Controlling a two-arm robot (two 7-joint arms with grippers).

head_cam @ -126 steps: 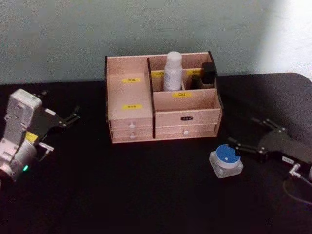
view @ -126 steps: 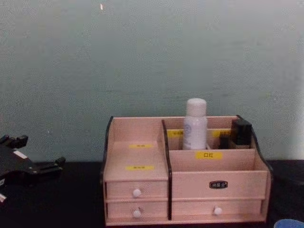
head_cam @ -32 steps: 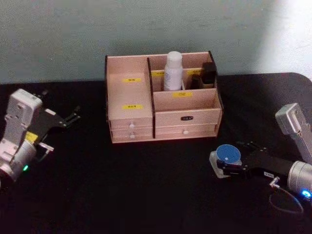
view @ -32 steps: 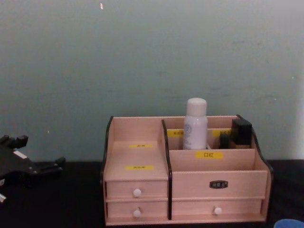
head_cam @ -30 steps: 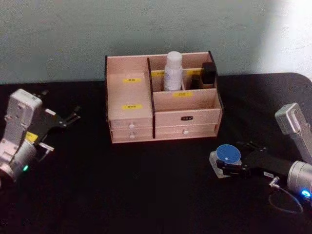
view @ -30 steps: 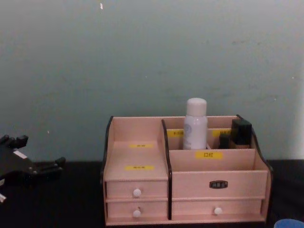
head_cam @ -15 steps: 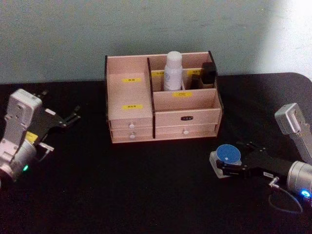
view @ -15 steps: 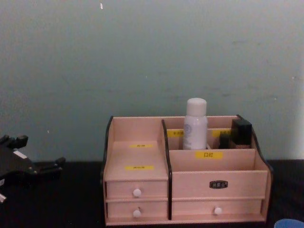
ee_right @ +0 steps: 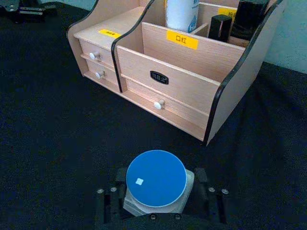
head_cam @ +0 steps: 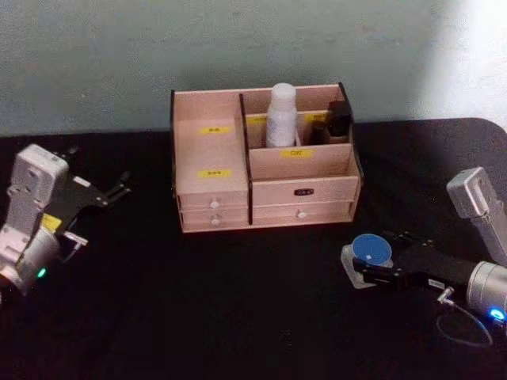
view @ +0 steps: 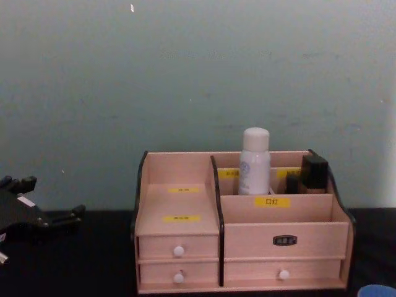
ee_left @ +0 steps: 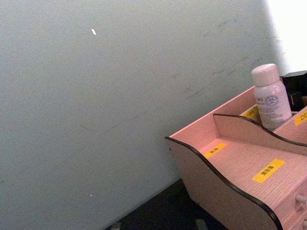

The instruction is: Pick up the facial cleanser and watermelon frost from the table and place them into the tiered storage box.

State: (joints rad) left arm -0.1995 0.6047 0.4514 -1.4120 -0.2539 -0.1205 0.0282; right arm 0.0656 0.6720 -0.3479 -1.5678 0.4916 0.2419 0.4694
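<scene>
The watermelon frost (head_cam: 370,252) is a small clear jar with a blue lid, on the black table right of the tiered storage box (head_cam: 212,150). My right gripper (head_cam: 371,256) lies low on the table and is closing on the jar; in the right wrist view its black fingers (ee_right: 118,184) are on both sides of the jar (ee_right: 156,179). The facial cleanser (head_cam: 281,115), a white bottle, stands upright in the box's back middle compartment (view: 254,162). My left gripper (head_cam: 120,186) is open and idle at the table's far left.
Black cosmetic items (head_cam: 339,119) stand in the box's back right compartment, beside the bottle. The box's front right tray (ee_right: 192,52) and left stepped shelves (ee_left: 249,163) hold nothing. Open black tabletop (head_cam: 238,301) lies between the box and me.
</scene>
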